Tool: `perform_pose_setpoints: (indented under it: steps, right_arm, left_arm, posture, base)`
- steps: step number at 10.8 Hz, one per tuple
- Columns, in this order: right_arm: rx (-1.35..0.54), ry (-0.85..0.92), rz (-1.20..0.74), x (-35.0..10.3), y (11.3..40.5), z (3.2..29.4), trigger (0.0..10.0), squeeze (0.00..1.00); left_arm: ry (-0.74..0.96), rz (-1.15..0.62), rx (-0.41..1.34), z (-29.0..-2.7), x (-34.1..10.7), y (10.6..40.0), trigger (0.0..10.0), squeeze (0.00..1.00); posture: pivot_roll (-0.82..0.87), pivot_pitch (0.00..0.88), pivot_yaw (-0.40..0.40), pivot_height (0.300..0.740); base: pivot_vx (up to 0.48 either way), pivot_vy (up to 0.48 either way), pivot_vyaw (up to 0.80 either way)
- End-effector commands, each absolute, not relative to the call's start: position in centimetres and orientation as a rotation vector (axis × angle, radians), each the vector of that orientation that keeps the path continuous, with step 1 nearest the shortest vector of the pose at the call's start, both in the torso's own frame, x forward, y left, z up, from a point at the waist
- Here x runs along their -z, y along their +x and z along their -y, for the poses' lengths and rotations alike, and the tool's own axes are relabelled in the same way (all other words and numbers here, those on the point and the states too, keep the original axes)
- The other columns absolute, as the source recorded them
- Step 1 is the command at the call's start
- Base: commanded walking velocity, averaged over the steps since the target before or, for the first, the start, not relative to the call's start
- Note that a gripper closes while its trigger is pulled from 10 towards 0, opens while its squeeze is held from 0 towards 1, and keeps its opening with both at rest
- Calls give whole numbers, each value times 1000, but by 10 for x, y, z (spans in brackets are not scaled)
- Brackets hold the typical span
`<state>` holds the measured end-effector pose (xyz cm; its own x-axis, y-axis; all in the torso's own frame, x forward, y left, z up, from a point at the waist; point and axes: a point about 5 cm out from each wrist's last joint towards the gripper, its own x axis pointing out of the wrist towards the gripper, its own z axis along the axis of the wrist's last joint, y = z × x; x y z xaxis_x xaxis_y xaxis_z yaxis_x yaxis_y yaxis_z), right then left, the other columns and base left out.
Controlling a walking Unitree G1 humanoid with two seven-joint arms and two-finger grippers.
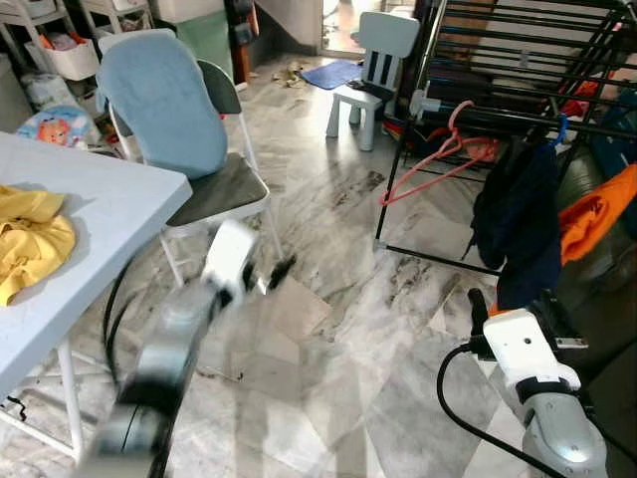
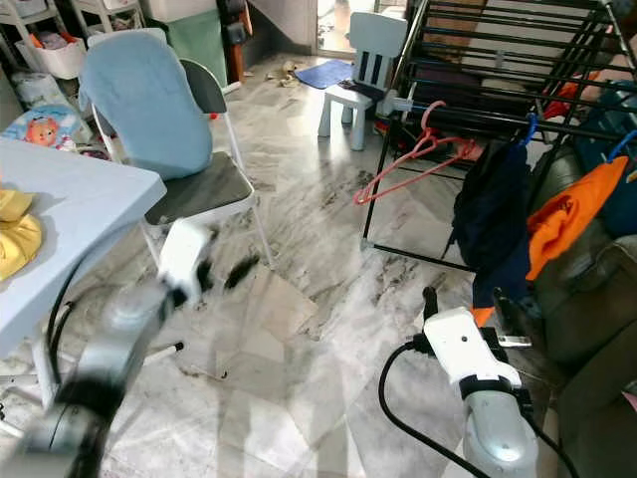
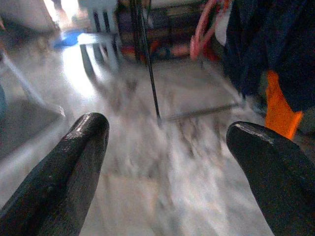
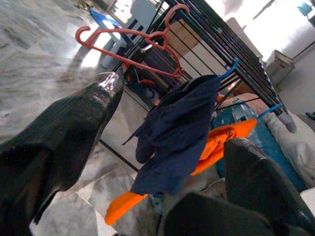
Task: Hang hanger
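A pink-red hanger [image 1: 438,159] hangs empty from a rail of the black drying rack [image 1: 518,60], tilted down to the left; the right wrist view also catches the hanger [image 4: 133,49]. Beside it on the rack hang a navy garment [image 1: 518,209] on a blue hanger and an orange garment [image 1: 597,214]. My left gripper [image 1: 274,274] is blurred, held out over the floor past the table's corner, and its fingers [image 3: 74,162] stand wide apart with nothing between them. My right gripper [image 1: 513,304] is low at the right, below the navy garment, open and empty.
A white table [image 1: 109,199] with a yellow cloth [image 1: 30,239] is at the left. Behind it stands a folding chair [image 1: 224,189] draped with a blue towel [image 1: 164,105]. A small pale-blue chair [image 1: 373,70] and a blue mat [image 1: 333,72] lie farther back on the marble floor.
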<state>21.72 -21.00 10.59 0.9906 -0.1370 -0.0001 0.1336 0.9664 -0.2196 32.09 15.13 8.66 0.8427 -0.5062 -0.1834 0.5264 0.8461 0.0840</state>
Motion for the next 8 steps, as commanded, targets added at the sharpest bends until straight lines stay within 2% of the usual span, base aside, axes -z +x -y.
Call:
perform_pose_setpoints:
  steps: [1, 3, 8]
  right_arm:
    - [148, -215, -17, -104, 214, 211, 10000, 0]
    - [152, -196, -26, -100, 209, 206, 10000, 0]
    - [171, -163, -15, -101, 209, 200, 10000, 0]
  left_arm:
    - [114, -191, 556, -154, -81, 310, 10000, 0]
    - [75, -214, 477, -153, -70, 285, 10000, 0]
    - [78, -238, 451, -146, -75, 287, 10000, 0]
  posture:
    - [60, 0, -20, 740]
    - [69, 0, -30, 740]
    - [47, 0, -22, 740]
  base:
    - [0, 0, 0]
    - [0, 0, 0]
    - [0, 0, 0]
